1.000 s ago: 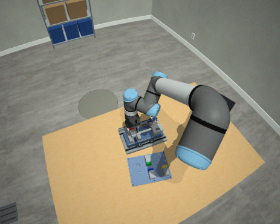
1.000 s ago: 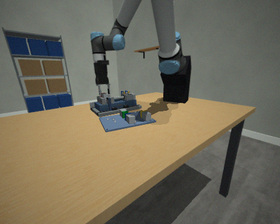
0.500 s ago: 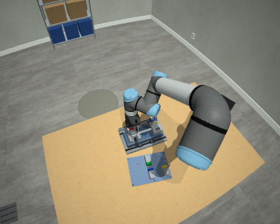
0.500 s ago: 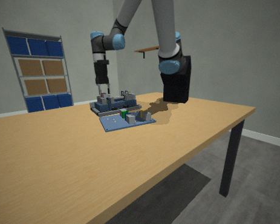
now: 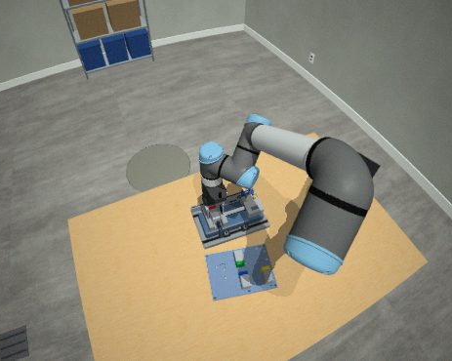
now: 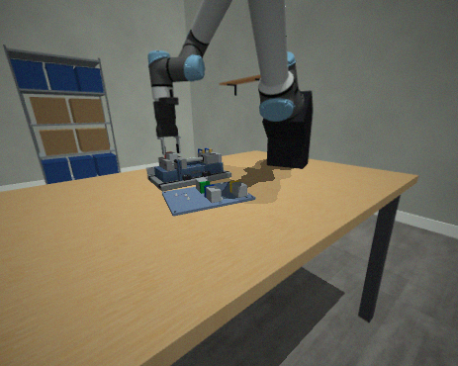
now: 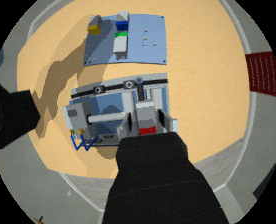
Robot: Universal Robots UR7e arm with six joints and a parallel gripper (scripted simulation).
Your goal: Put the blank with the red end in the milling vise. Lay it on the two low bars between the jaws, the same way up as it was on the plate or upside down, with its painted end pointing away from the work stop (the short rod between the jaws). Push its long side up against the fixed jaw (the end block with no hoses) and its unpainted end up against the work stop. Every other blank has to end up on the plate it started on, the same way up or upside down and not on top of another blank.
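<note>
The blank with the red end [image 5: 213, 208] [image 6: 169, 154] [image 7: 147, 119] lies in the vise [image 5: 207, 243] [image 6: 167, 186], at the end away from the hosed jaw [image 5: 253, 209] [image 6: 212, 158] [image 7: 78, 119]. Its red end points away from the plate; its grey end is toward the dark work stop [image 7: 140, 89]. Contact with the stop and the fixed jaw cannot be told. My gripper [image 6: 171, 151] [image 7: 145, 116] is open, pointing down, with one finger on each long side of this blank, tips near its top.
The blue plate [image 5: 220, 289] [image 6: 182, 207] [image 7: 157, 54] lies beside the vise. It holds the green-ended blank [image 5: 238, 256] [image 7: 120, 45], the blue-ended blank [image 5: 245, 280] [image 6: 214, 195] and the yellow-ended blank [image 5: 267, 275] [image 7: 94, 24]. Blue hoses [image 7: 84, 143] stick out from the hosed jaw.
</note>
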